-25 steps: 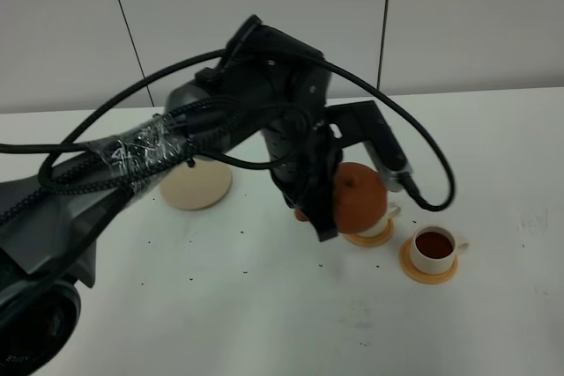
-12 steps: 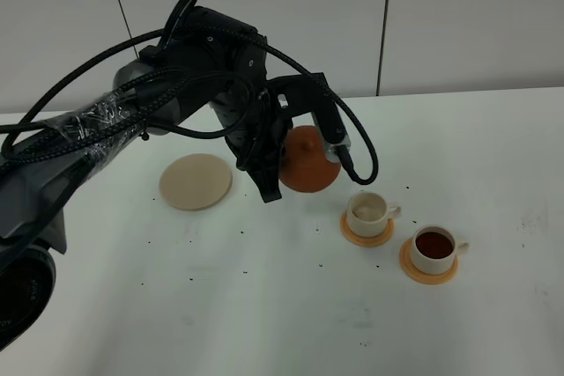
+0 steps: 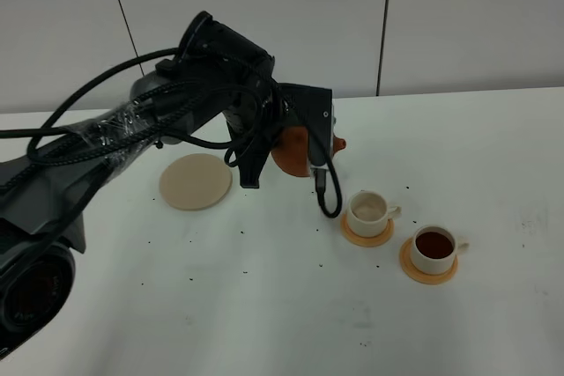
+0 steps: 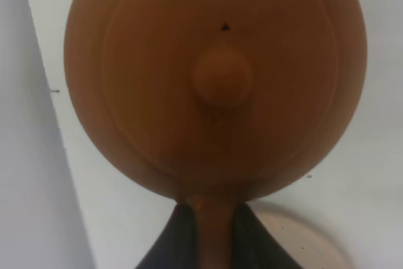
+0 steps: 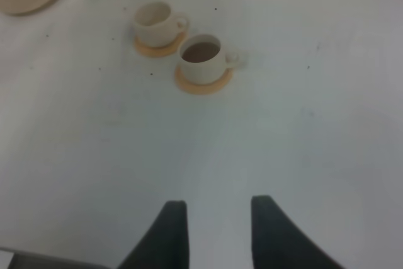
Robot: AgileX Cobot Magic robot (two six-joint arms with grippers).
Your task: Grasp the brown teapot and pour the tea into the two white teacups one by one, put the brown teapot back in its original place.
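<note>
Bench point(image 3: 264, 305): white and bare across the front, with everything I cared about sitting in the middle band between the left and right edges
Left arm point(image 3: 132, 129): reached in from the left edge toward the back middle, so it was the arm nearer the job
Brown teapot point(image 3: 295, 149): hung clear of the bench toward the back edge, between the saucer and the cups, roughly upright with lid knob up; spout aimed at the right edge, handle toward the left edge
Saucer point(image 3: 195, 181): flat and empty, on the left-edge side of the teapot and a little nearer the front; I judged this the place to go back to, a sideways carry along the pot's own spout-to-handle line
Left gripper point(image 4: 213, 231): my jaws were clamped narrow on the teapot's handle
Right gripper point(image 5: 214, 231): jaws parted, holding nothing, well apart from the cups near the front
Inner teacup point(image 3: 368, 209): on its orange coaster point(image 3: 367, 237), right of the teapot; inside looked pale, tea level unclear
Outer teacup point(image 3: 434, 248): nearer the right edge, just beside the other
Tea point(image 3: 434, 242): dark, filling the outer teacup
</note>
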